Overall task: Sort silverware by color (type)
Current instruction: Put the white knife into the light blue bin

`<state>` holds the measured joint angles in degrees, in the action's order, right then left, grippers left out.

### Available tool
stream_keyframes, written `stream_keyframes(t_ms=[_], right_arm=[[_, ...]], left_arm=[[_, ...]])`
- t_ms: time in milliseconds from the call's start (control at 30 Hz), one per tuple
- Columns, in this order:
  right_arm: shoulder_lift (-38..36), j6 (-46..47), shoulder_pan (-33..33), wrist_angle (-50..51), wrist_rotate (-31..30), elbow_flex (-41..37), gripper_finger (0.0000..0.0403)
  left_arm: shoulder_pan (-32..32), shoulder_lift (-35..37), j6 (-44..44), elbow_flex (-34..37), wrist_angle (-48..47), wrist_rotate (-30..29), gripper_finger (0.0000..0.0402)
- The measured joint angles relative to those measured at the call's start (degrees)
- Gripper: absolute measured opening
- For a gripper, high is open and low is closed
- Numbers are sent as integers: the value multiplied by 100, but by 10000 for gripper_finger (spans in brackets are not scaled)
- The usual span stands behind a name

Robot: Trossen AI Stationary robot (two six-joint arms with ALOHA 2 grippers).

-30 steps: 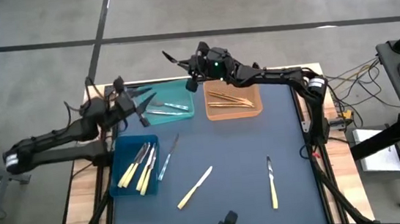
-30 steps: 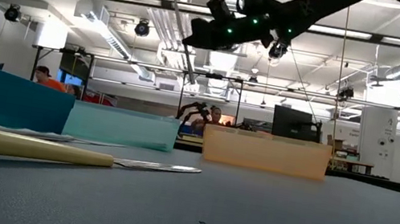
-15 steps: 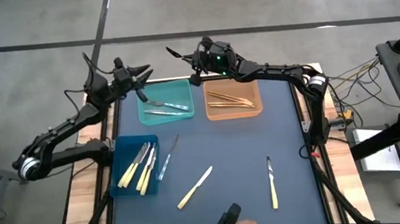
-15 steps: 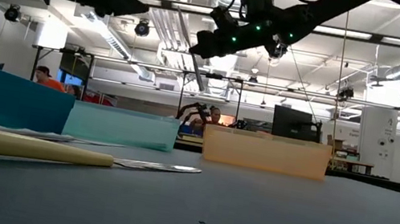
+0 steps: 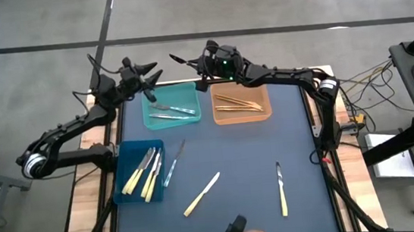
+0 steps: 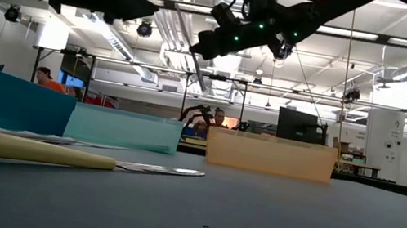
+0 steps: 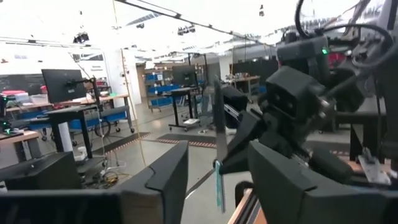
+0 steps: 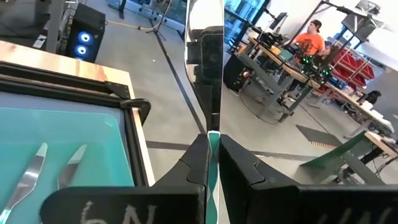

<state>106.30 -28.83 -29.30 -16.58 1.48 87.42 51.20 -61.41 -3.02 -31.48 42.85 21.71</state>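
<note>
Currently right gripper [image 5: 186, 60] is clamped on a slim silvery-grey knife with teal handle [image 8: 209, 81], raised beside the teal plastic bin [image 5: 191, 117]. Left gripper [image 5: 151, 69] hovers nearby, jaws parted, empty. Next, probably: lower and drop it into that bin.

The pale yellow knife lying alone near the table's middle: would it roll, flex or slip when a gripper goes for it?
The pale yellow knife lies flat on the dark mat, so it probably won't roll. It looks slim and straight, likely light and fairly stiff. Lying so low, it may skid sideways unless the fingers close squarely across its handle.
</note>
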Motion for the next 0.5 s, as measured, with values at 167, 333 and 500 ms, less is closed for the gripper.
stream_keyframes(t_ms=[167, 333, 500], right_arm=[[0, -114, 48, 2, 2, 0, 13], [0, -235, 82, 7, -14, 0, 13], [0, -342, 96, 11, -16, 0, 13]], left_arm=[[-27, -376, 313, 0, 684, -2, 184], [-57, -732, 467, 0, 1168, -7, 191], [-92, -1018, 656, 0, 1701, -9, 189]])
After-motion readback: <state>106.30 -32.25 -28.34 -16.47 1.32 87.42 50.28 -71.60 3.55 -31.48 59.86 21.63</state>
